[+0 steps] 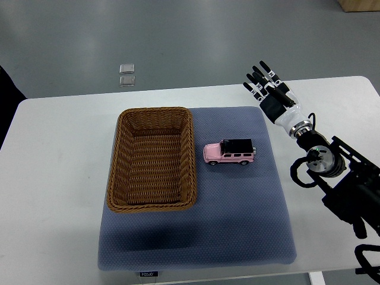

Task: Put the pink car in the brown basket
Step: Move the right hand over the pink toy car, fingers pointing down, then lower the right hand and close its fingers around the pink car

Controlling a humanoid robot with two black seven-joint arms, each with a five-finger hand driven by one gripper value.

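- The task is sitting at its start: the pink car [230, 152] is resting on its wheels on the blue mat [237, 219], just beside the right wall of the basket [119, 160] and not touching it.
- The basket is lying empty, so nothing is counting as placed yet.
- The right hand [268, 89] is hovering over the mat's far right corner, well apart from the car, with its arm coming in from the right edge.
- Its fingers [256, 76] are stretching out straight and a little spread, holding nothing.
- The left hand is not showing anywhere in the view.
- What is remaining, as I judge it: reaching across to the car, closing on it, carrying it left over the wicker rim and letting go inside. That is the whole job, so no step is looking done.
- Counting: one car, one basket, one mat, one white table [53, 178] underneath.
- One robot hand is showing.
- Two small clear squares [126, 74] are lying on the floor beyond the table, one behind the other; I cannot tell what they are.
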